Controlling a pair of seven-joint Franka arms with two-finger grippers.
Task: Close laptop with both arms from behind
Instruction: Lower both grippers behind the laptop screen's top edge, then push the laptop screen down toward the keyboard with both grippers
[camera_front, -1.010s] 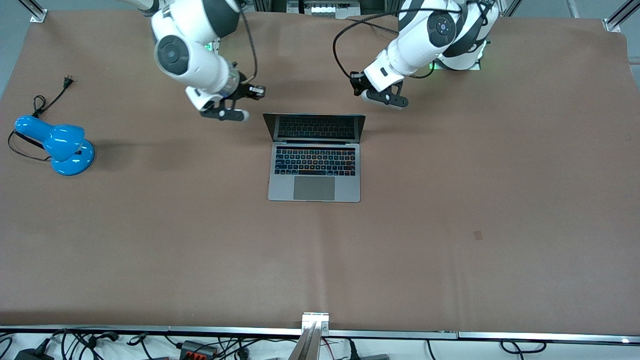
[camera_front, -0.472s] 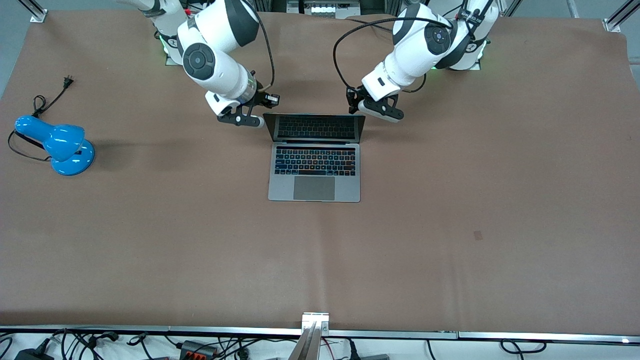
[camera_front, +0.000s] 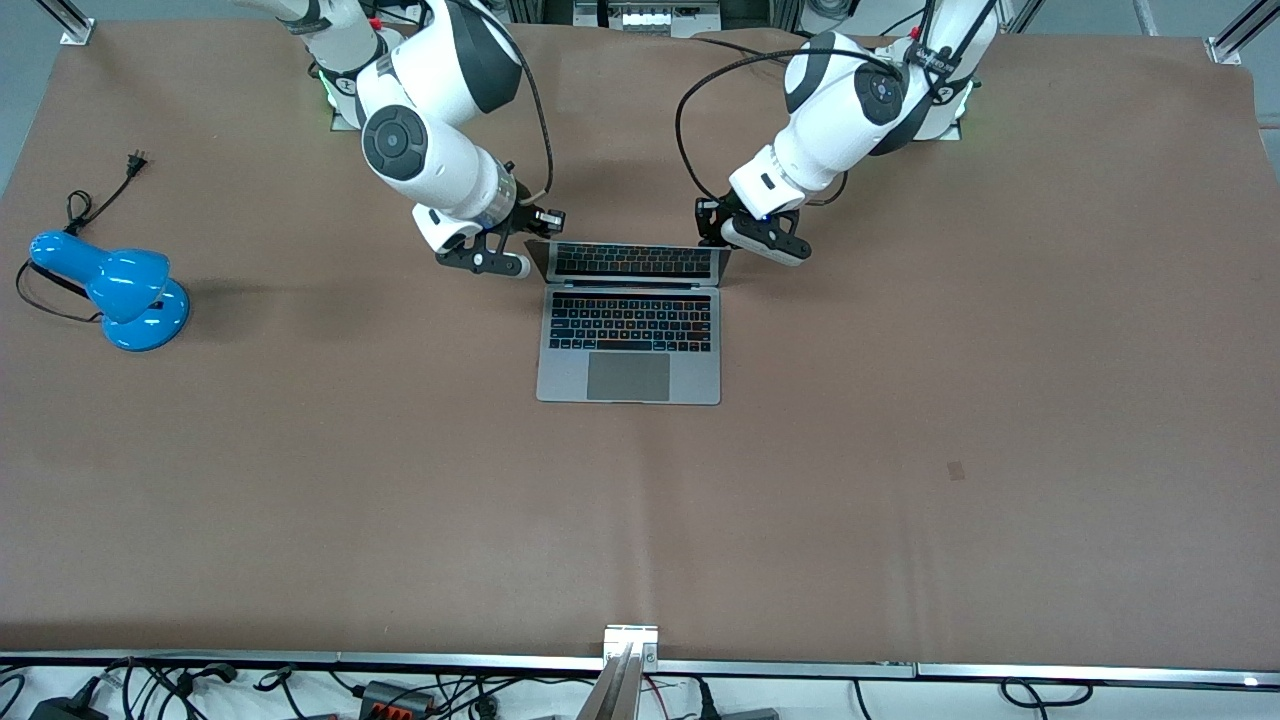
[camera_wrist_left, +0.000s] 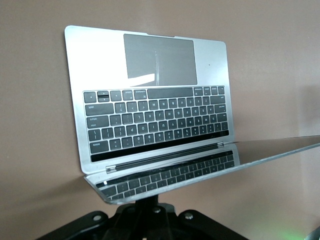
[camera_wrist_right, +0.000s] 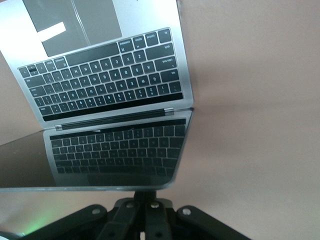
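The space-grey laptop (camera_front: 629, 345) lies open in the middle of the table, keyboard and trackpad facing up. Its lid (camera_front: 632, 260) leans toward the keyboard. My right gripper (camera_front: 528, 250) is shut, its fingertips against the back of the lid at the corner toward the right arm's end. My left gripper (camera_front: 713, 236) is shut, pressed against the back of the lid at the other top corner. In the left wrist view the closed fingers (camera_wrist_left: 150, 204) sit just under the lid's edge (camera_wrist_left: 200, 172). In the right wrist view the closed fingers (camera_wrist_right: 150, 194) meet the lid's edge (camera_wrist_right: 100, 187).
A blue desk lamp (camera_front: 118, 285) with a black cord stands near the right arm's end of the table. The brown table cover (camera_front: 900, 450) stretches out round the laptop. Cables hang along the table's edge nearest the front camera.
Both grippers have come down to the lid's back corners. The lid has tipped further toward the keyboard, so the screen looks shorter in the front view.
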